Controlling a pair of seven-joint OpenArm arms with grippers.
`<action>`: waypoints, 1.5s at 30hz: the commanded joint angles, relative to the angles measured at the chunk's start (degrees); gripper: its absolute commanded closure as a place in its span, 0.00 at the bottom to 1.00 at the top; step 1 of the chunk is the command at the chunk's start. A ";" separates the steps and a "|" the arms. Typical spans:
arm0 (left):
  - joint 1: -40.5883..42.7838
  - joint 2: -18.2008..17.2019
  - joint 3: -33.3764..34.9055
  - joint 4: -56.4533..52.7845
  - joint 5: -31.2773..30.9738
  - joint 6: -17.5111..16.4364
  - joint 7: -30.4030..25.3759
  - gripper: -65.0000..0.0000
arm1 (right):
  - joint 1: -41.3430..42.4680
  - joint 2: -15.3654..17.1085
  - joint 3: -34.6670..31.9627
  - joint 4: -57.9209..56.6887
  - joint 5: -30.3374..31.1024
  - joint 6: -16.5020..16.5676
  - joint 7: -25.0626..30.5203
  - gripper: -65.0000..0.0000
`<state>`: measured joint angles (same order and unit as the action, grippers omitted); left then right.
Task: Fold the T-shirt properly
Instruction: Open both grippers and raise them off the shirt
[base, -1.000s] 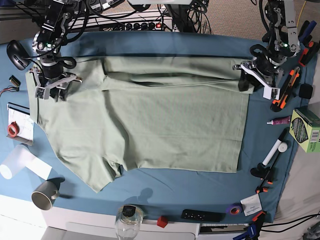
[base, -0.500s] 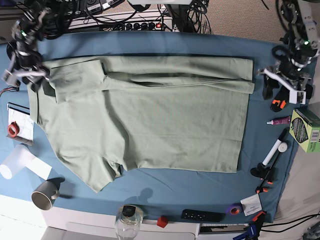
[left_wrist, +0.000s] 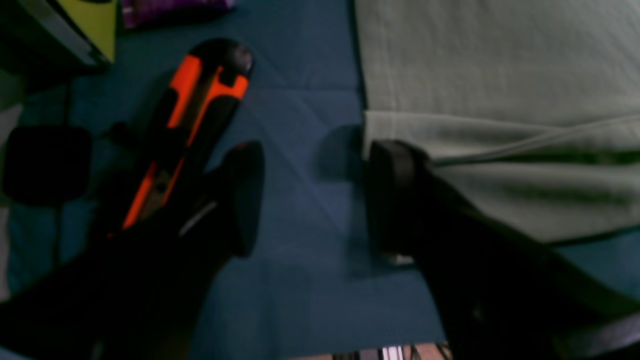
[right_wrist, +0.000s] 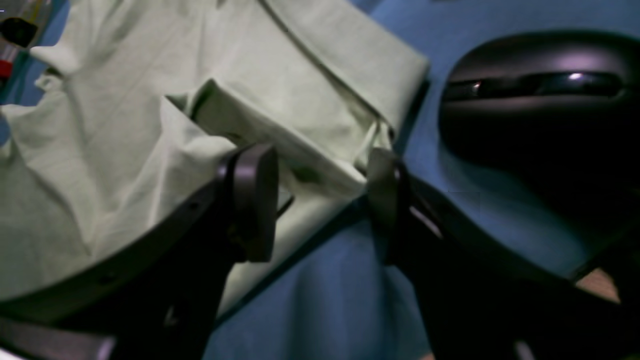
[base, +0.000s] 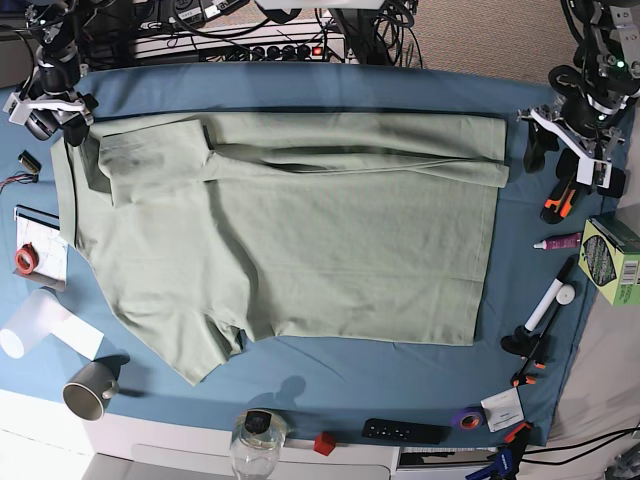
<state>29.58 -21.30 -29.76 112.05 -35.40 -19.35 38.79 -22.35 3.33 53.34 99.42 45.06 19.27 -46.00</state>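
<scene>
- T-shirt (base: 300, 230) is lying spread on the blue table cloth (base: 330, 85), top edge folded over.
- Right gripper (right_wrist: 320, 200) is hovering at the shirt's corner — fingers released, gripping nothing.
- Left gripper (left_wrist: 312, 197) is hanging beside the fold, half open, empty.
- Orange-black tool (left_wrist: 192, 125) is lying just beside it.

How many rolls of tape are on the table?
2: a red roll on the papers at the base view's left edge, and a purple roll near the front edge by the remote. Clutter may hide others.

Overhead base view; close wrist views
</scene>
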 joint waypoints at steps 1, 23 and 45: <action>0.26 -1.09 -0.44 1.11 -0.57 -0.20 -1.07 0.49 | 0.00 1.03 0.35 0.96 0.61 0.20 2.32 0.56; 0.31 -3.32 -0.44 1.11 -0.46 0.22 -0.24 0.49 | 7.15 3.23 0.33 -17.03 1.01 0.92 3.65 0.68; 2.34 1.46 0.15 -13.22 -15.39 2.29 2.36 0.48 | 7.13 3.19 0.33 -17.03 2.08 5.79 2.38 1.00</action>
<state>31.20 -19.51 -29.69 98.61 -51.42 -17.34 39.38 -14.96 6.02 53.63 82.02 47.48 24.93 -42.41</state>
